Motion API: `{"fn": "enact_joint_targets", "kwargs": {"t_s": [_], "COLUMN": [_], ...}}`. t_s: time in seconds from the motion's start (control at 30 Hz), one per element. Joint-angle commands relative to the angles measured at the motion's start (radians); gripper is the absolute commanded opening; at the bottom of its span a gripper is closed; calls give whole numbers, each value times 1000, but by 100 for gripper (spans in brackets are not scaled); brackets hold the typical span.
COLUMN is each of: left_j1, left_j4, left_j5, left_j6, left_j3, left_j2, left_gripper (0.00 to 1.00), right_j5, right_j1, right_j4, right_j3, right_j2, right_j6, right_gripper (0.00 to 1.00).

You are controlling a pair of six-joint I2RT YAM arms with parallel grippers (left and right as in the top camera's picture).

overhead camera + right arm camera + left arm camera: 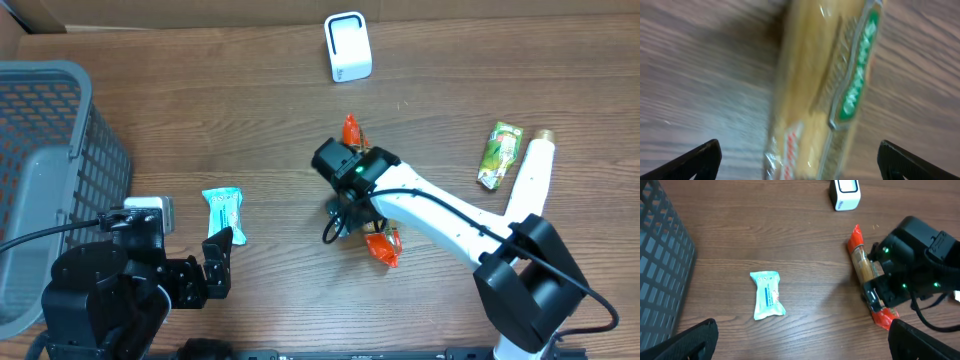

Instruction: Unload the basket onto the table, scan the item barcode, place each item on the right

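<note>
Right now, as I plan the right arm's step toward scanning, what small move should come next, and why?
Probably close the right gripper on the snack packet. Its jaws stand open astride the packet, which lies on the table, and the white scanner sits apart near the far edge, so the packet likely needs lifting first.

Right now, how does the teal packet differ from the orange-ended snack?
The teal packet is short and opaque; the snack is longer, with a clear middle and orange ends. The packet lies in the open; the snack lies under the open right hand. Both lie flat on the table.
</note>
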Motion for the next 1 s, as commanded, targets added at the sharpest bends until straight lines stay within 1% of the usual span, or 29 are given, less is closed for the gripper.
{"fn": "enact_joint_targets", "kwargs": {"t_s": [0.0, 0.2, 0.3, 0.43, 0.5, 0.57, 0.6, 0.63, 0.67, 0.73, 0.8, 0.87, 0.97], "left_j1": [4, 4, 4, 4, 4, 4, 4, 4, 4, 4, 4, 4, 4], "left_j4": [1, 1, 1, 1, 1, 1, 1, 1, 1, 1, 1, 1, 1], "left_j5": [-6, -6, -6, -6, -6, -6, -6, -6, -6, -6, -6, -6, -6], "left_j6": [19, 19, 19, 19, 19, 19, 19, 19, 19, 19, 19, 19, 19], "left_j3": [6, 6, 6, 6, 6, 6, 6, 6, 6, 6, 6, 6, 6], "left_j2": [-2, -2, -2, -2, -2, -2, -2, -2, -2, -2, -2, -2, -2], "left_gripper": [100, 100, 100, 100, 100, 100, 100, 100, 100, 100, 100, 100, 100], "right_j5": [-50, -50, -60, -171, -219, -250, -268, -277, -291, -317, -384, -528, -638], "right_j1": [-27, -89, -131, -183, -208, -226, -237, -245, -254, -266, -281, -311, -335], "right_j4": [31, 58, 52, 56, 58, 57, 57, 57, 57, 52, 42, 42, 42], "right_j3": [-42, -100, -116, -119, -118, -118, -118, -118, -118, -115, -106, -83, -66], "right_j2": [35, 56, 56, 56, 56, 56, 56, 56, 56, 53, 42, -3, -55], "right_j6": [-16, -47, -49, -120, -150, -164, -171, -171, -171, -187, -233, -314, -382], "right_gripper": [99, 98, 85, 70, 50, 33, 19, 11, 5, 4, 4, 4, 4]}}
